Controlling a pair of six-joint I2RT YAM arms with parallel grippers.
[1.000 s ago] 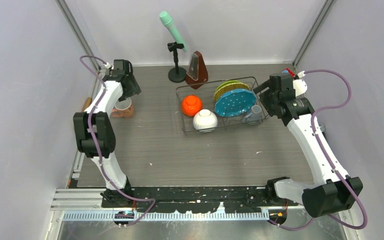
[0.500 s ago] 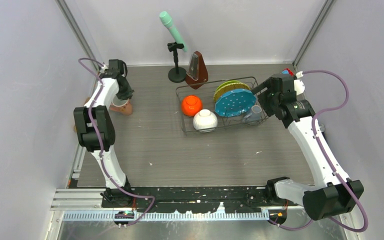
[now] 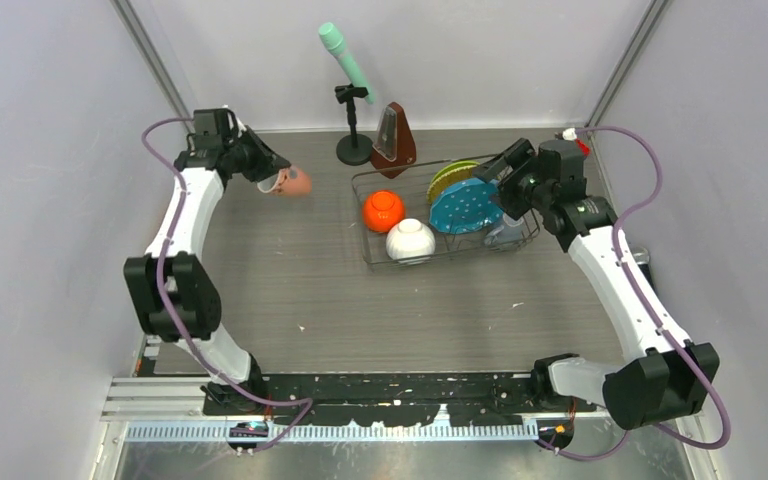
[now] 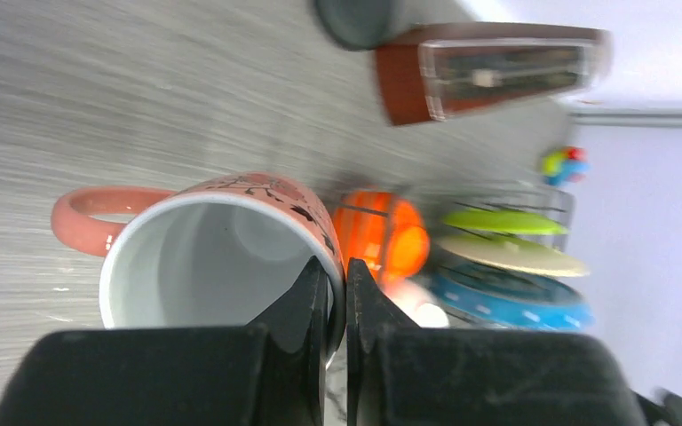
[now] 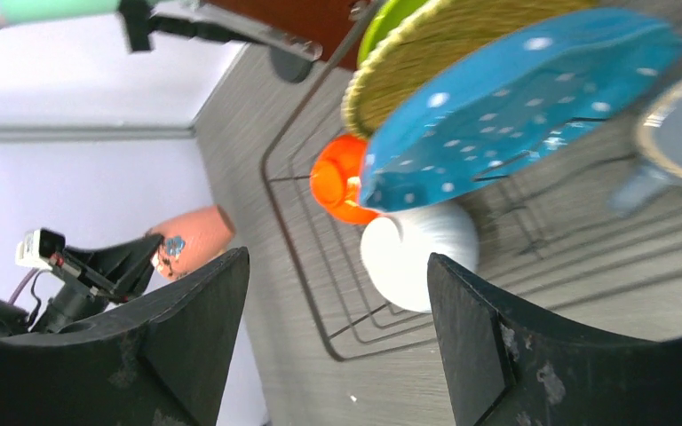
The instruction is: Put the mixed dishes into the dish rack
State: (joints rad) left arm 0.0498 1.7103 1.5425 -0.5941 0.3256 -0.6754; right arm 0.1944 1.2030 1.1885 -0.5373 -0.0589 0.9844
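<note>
The pink mug's (image 4: 222,257) rim between left gripper (image 4: 337,280) fingers (dish rack (image 3: 415,185) apart)

Pale lavender walls (image 3: 40,200) enclose a grey wood-grain tabletop (image 3: 300,270) under even light.

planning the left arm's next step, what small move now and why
Probably carry the pink mug rightward toward the dish rack: the left gripper pinches its rim, and the mug is left of the rack, outside it.
</note>
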